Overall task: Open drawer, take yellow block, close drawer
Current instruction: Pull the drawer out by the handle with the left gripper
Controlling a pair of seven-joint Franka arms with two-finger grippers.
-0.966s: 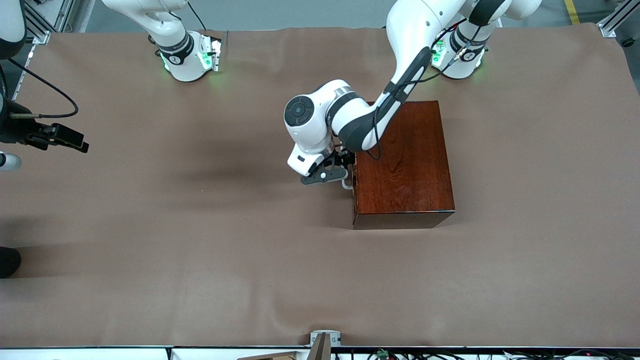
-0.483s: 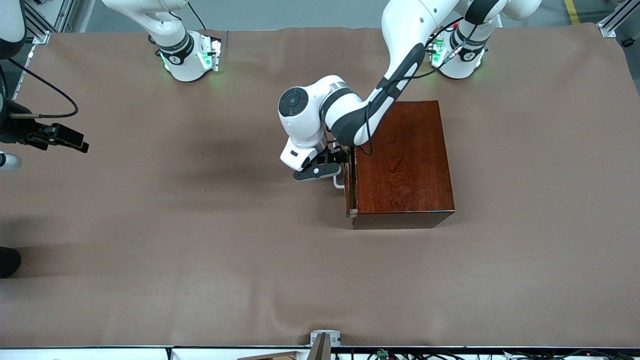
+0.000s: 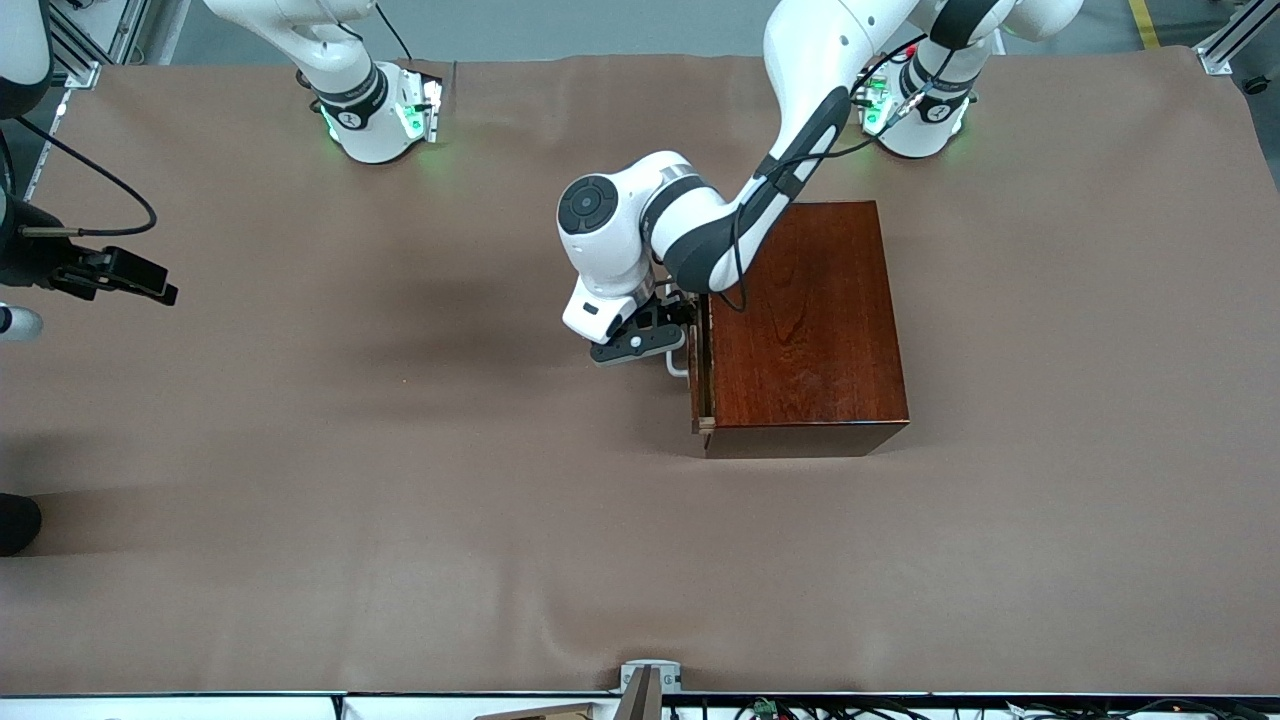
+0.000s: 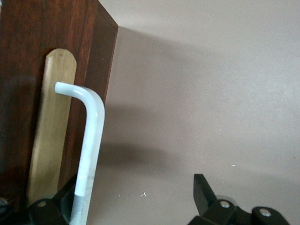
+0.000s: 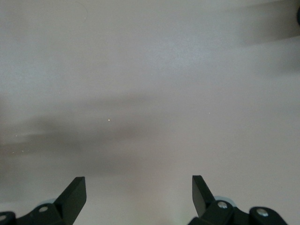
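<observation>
Brown cloth covers the surface (image 3: 400, 520); the drawer (image 3: 699, 372) is barely cracked open, the yellow block unseen. Left gripper (image 3: 668, 345), jaws spread, hooks one finger round the handle (image 4: 89, 154) and must pull outward. Right gripper (image 5: 138, 194) waits with jaws released at the surface's edge.

Right gripper (image 5: 136, 197) is seen with fingers (image 5: 75, 190) spread wide; only bare brown table cover (image 5: 154, 75) is shown beneath.

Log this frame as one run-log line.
left gripper: open, one finger hooked inside white U-shaped bar handle | dark reddish-brown wooden drawer: slightly open | right gripper: open, waiting
</observation>
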